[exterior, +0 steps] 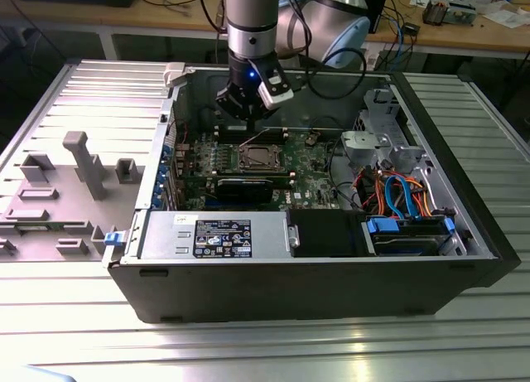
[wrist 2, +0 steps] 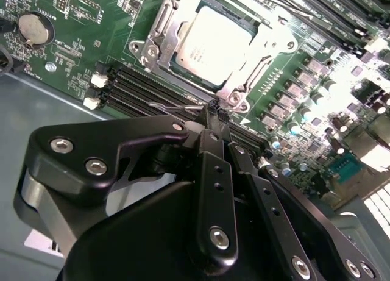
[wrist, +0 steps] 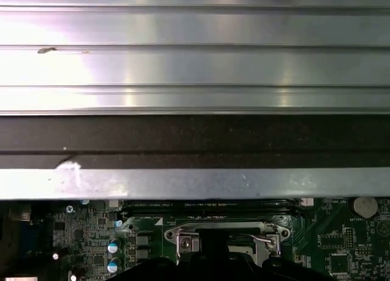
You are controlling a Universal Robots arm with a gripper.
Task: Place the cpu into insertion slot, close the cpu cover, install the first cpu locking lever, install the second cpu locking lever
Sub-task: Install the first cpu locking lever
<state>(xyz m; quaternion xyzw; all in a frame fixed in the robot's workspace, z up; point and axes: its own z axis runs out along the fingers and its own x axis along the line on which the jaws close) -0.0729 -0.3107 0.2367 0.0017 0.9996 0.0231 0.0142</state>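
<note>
Tool (wrist 2: 214, 112): fingers drawn together, tips seemingly pinching the thin wire locking lever (wrist 2: 173, 106), which runs crosswise to them. Insertion slot (wrist 2: 234, 97): just beyond the tips, cpu (wrist 2: 210, 43) seated, cpu cover (wrist 2: 159, 31) flat over it

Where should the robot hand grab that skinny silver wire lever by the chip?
At the free end of the thin silver wire lever, where it juts clear of the silvery square cover frame. Come from above, pinching across the wire: the rest hugs the frame.
</note>
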